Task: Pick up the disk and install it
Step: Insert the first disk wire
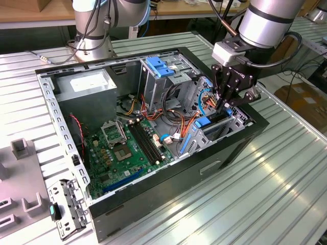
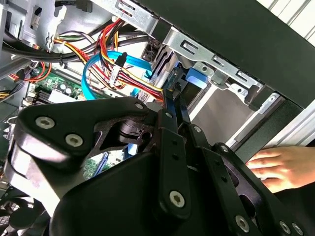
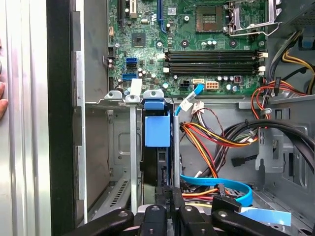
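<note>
One open computer case (image 1: 235, 148) is seen lying on the ribbed metal tabletop (image 1: 286, 194), filling the middle of the exterior view. The hand (image 1: 228, 100) is lowered into the drive cage at the case's right-hand end in that frame, just below the silver arm. In the first wrist view the hand (image 3: 166, 196) is pressed narrow at the bottom centre, its black fingers (image 3: 173, 195) closed on the rear edge of the disk (image 3: 157, 147), which is held on edge in its slot. The disk's blue carrier rail and tab are shown facing the camera, set between the grey cage walls, with the green motherboard (image 3: 197, 44) spread across the upper part of the frame. In the second wrist view the disk (image 2: 167, 73) is glimpsed as a thin metal edge with a blue tab, upper centre, and the hand (image 2: 173, 105) is clamped on it just beneath. A bundle of red, yellow and orange cables (image 2: 123, 69) and a light-blue data cable (image 2: 98, 64) are crowded just beside it, upper left. A person's hand (image 2: 278, 167) is rested on the tabletop near the case at the lower right of that frame.
</note>
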### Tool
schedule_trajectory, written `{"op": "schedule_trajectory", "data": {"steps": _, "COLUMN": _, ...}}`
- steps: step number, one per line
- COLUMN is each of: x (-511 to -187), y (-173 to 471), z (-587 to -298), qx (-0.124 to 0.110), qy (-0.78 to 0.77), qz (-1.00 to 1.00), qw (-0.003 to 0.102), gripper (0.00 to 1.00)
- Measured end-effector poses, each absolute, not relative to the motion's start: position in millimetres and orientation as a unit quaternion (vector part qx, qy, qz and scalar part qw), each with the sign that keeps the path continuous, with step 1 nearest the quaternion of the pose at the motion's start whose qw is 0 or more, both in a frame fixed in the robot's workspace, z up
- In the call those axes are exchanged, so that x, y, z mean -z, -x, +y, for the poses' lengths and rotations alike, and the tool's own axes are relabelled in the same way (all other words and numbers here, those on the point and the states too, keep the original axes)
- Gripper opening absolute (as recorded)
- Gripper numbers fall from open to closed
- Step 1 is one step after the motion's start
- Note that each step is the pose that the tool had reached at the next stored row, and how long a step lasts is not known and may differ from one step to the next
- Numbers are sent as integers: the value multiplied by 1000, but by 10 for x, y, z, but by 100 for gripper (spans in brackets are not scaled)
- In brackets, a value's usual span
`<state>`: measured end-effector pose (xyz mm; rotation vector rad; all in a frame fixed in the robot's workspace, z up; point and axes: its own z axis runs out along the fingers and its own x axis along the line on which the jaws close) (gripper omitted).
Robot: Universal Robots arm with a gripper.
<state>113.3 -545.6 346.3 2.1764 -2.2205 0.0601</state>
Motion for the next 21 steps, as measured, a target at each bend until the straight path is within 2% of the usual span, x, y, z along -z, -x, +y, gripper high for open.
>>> {"op": "schedule_trajectory", "data": {"steps": 7, "x": -3409, "y": -1133, "z": -5458, "qx": -19, "qy": -700, "qz": -714, "qw": 16, "gripper": 16}}
{"op": "schedule_trajectory", "data": {"steps": 9, "x": -3422, "y": -1133, "z": -5459, "qx": -19, "qy": -700, "qz": -714, "qw": 16, "gripper": 18}}
{"op": "schedule_trajectory", "data": {"steps": 10, "x": -3454, "y": -1133, "z": -5459, "qx": -19, "qy": -700, "qz": -714, "qw": 16, "gripper": 24}}
{"op": "schedule_trajectory", "data": {"steps": 15, "x": -3559, "y": -1133, "z": -5459, "qx": -19, "qy": -700, "qz": -714, "qw": 16, "gripper": 24}}
{"op": "schedule_trajectory", "data": {"steps": 16, "x": -3567, "y": -1133, "z": -5459, "qx": -19, "qy": -700, "qz": -714, "qw": 16, "gripper": 22}}
{"op": "schedule_trajectory", "data": {"steps": 18, "x": -3579, "y": -1133, "z": -5459, "qx": -19, "qy": -700, "qz": -714, "qw": 16, "gripper": 11}}
{"op": "schedule_trajectory", "data": {"steps": 21, "x": -3592, "y": -1133, "z": -5459, "qx": -19, "qy": -700, "qz": -714, "qw": 16, "gripper": 11}}
